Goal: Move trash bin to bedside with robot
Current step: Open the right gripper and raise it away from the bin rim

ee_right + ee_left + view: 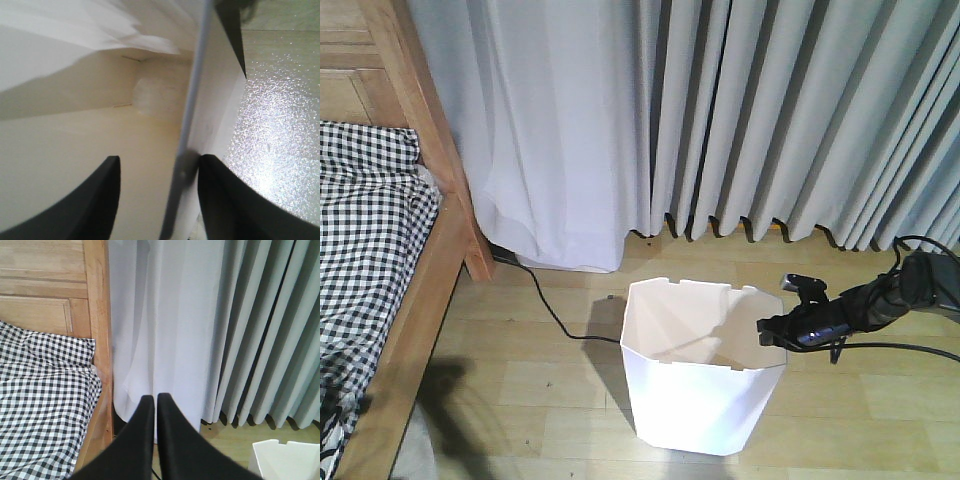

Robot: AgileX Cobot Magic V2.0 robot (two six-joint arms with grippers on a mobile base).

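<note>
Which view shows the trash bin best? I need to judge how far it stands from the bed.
The exterior front-facing view: the whole trash bin stands on the floor, right of the bed frame. The left wrist view shows only a rim corner; the right wrist view looks into the bin, with the rim wall between the right gripper's fingers.

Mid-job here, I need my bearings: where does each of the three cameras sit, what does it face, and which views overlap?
Exterior front: high, looking down at the trash bin, bed frame and curtains; the right gripper reaches the bin's rim.
Left wrist: faces the curtains and checked bedding beside the bed post; the left gripper shows, fingers together.
Right wrist: looks down into the bin; the right gripper's fingers straddle its wall.
Shared: the bin appears in all three views; bed and curtains in the first two.
</note>
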